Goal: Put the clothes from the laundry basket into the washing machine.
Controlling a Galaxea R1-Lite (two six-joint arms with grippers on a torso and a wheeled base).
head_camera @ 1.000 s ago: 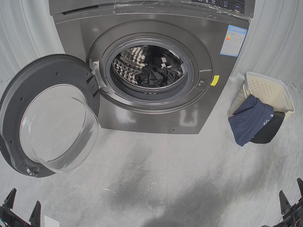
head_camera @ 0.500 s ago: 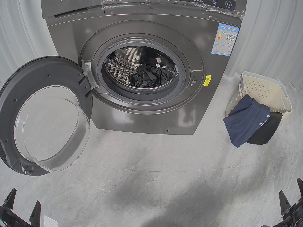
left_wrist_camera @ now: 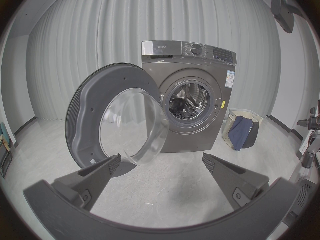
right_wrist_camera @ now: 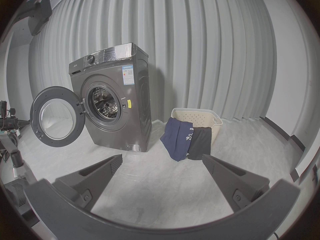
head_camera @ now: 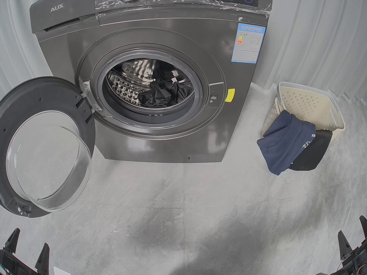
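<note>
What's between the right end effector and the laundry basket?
Only bare grey floor, in the right wrist view, separates the right end effector from the laundry basket; a navy garment and black garment hang over its rim.

Gunmetal grey washing machine (head_camera: 160, 142) with yellow sticker (head_camera: 229, 95) and blue-and-white label (head_camera: 247, 42). Black clothes (head_camera: 162, 94) in silvery dotted drum (head_camera: 128, 90). Cream basket (head_camera: 306, 104) with dotted holes; navy garment (head_camera: 284, 142), black garment (head_camera: 311, 155). Pale grey marbled floor (head_camera: 191, 218), pale grey pleated curtain (head_camera: 317, 39).
</note>
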